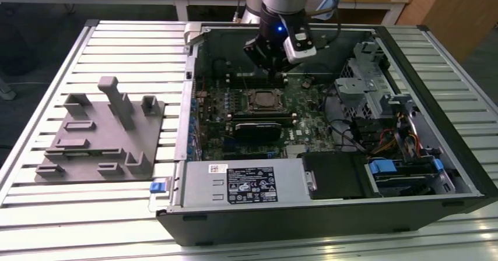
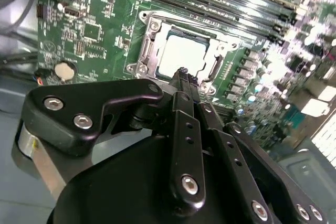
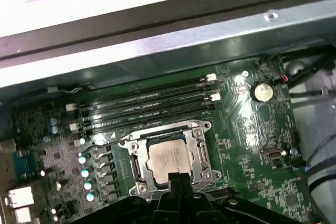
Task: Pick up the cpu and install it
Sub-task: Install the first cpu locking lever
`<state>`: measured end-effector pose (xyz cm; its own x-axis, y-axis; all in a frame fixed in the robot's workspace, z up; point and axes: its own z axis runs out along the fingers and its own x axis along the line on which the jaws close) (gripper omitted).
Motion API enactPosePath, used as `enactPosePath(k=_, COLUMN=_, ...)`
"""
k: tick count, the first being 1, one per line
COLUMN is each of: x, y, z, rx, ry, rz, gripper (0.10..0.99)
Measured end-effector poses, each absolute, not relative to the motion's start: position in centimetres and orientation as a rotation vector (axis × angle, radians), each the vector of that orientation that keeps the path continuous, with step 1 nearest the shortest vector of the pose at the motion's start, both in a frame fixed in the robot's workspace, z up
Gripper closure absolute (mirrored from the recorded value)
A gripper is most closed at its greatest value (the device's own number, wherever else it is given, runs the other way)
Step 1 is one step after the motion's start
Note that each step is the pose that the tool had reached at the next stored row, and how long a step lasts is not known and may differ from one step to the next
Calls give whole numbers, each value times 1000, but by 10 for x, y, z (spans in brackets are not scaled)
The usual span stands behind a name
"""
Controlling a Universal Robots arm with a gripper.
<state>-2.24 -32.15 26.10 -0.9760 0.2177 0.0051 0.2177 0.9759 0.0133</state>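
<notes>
The cpu (image 3: 168, 157) lies flat in the metal-framed socket on the green motherboard (image 3: 247, 124), silvery top up, with nothing gripping it. In the second wrist view the cpu (image 2: 181, 56) shows just past my black fingertips. My gripper (image 2: 182, 73) hangs a little above the socket's edge with its fingers pressed together and nothing between them. In the exterior view the gripper (image 1: 274, 74) is inside the open computer case, just behind the cpu (image 1: 265, 101). In the first wrist view the gripper (image 3: 177, 178) covers part of the socket frame.
The open case (image 1: 435, 173) lies on a slatted metal table (image 1: 116, 45). A grey plastic fixture (image 1: 101, 136) stands on the exterior view's left. Memory slots (image 3: 147, 103) run beside the socket. A power supply (image 1: 245, 182) and drive cage (image 1: 374, 80) crowd the case.
</notes>
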Motion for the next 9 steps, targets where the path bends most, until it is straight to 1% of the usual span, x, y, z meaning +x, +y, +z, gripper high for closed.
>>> enactPosePath(k=9, x=-22, y=-322, z=260, rx=-87, ry=-3136, rz=-21, gripper=980)
